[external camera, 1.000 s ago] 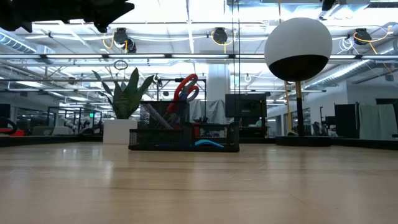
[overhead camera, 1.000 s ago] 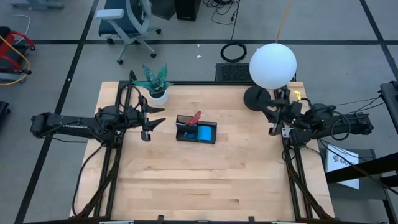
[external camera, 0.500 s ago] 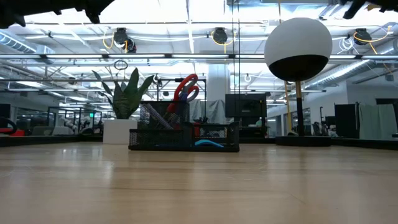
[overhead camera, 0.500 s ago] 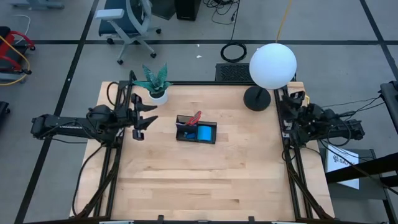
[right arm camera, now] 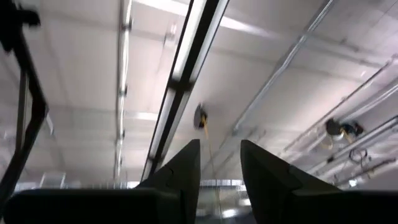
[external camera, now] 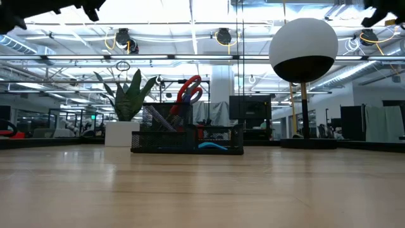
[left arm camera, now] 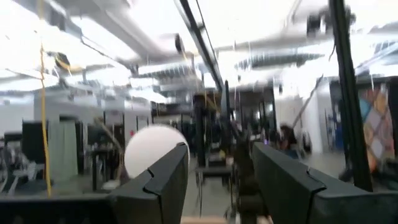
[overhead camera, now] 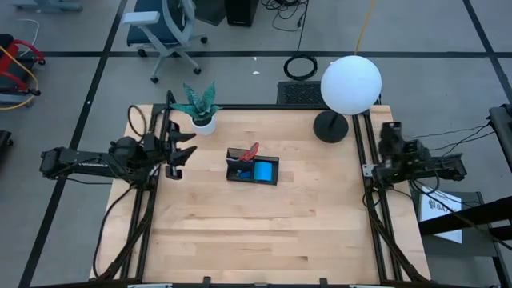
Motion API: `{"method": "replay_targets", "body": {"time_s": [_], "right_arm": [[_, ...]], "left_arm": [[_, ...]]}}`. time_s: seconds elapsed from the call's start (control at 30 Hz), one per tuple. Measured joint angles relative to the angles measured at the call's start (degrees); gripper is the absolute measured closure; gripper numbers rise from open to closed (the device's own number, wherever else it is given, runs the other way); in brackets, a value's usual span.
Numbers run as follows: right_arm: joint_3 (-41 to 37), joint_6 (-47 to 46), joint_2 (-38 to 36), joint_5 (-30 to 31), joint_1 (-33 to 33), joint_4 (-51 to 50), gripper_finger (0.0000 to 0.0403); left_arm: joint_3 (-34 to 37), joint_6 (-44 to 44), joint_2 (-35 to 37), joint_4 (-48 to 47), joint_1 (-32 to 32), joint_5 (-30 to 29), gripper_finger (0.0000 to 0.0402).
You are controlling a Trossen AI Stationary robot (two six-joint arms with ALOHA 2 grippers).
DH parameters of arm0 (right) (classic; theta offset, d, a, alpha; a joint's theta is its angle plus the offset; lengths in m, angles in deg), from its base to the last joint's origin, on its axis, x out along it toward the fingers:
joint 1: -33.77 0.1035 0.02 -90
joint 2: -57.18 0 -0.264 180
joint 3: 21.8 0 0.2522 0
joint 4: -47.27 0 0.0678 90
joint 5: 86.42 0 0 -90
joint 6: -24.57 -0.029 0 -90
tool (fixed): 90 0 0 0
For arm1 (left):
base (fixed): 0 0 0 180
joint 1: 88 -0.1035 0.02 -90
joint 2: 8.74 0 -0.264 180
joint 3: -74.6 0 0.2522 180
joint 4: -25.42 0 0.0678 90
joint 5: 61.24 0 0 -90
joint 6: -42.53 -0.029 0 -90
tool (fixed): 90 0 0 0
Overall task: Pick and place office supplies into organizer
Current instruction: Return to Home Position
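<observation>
Two arms at table [overhead camera: 264, 232] edges, left pincer [overhead camera: 178, 152] apart, right pincer [overhead camera: 390, 131] apart, scissors [overhead camera: 252, 150] in organizer [overhead camera: 253, 182].

Potted plant [overhead camera: 198, 104] at the table's [overhead camera: 256, 232] back left corner, white globe lamp [overhead camera: 350, 84] back right, office chair [overhead camera: 164, 28] beyond.

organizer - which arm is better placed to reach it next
Left, probably. The left gripper is over the table, nearer the organizer; the right gripper sits at the table's right edge.
</observation>
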Motion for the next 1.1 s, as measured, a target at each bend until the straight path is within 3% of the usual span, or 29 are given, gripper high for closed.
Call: {"method": "replay_targets", "body": {"time_s": [0.07, 0.27, 0.43, 0.9, 1.1], "right_arm": [[-1.19, 0.25, -0.21, 0.39, 0.0, 4.57, 0.0298], [-1.2, 0.24, -0.14, 0.22, 0.11, 3.98, 0.0298], [-1.27, 0.23, -0.1, 0.36, 0.11, 3.74, 0.0298], [-1.35, 1.17, -0.08, 3.22, 0.11, 3.6, 0.0298], [-1.38, 1.7, -0.08, 3.26, 0.11, 4.44, 0.0298]], "left_arm": [[3.41, -0.12, 0.0, 7.76, -0.02, -0.02, 0.0213], [16.78, -2.85, -0.02, 37.07, -0.04, -0.04, 0.0213], [16.22, -4.83, 0.52, 37.83, 0.61, 4.45, 0.0213], [16.78, -5.32, 1.05, 37.18, 0.98, 3.03, 0.0213], [16.76, -4.63, 3.68, 35.12, 0.98, -0.45, 0.0213]]}}
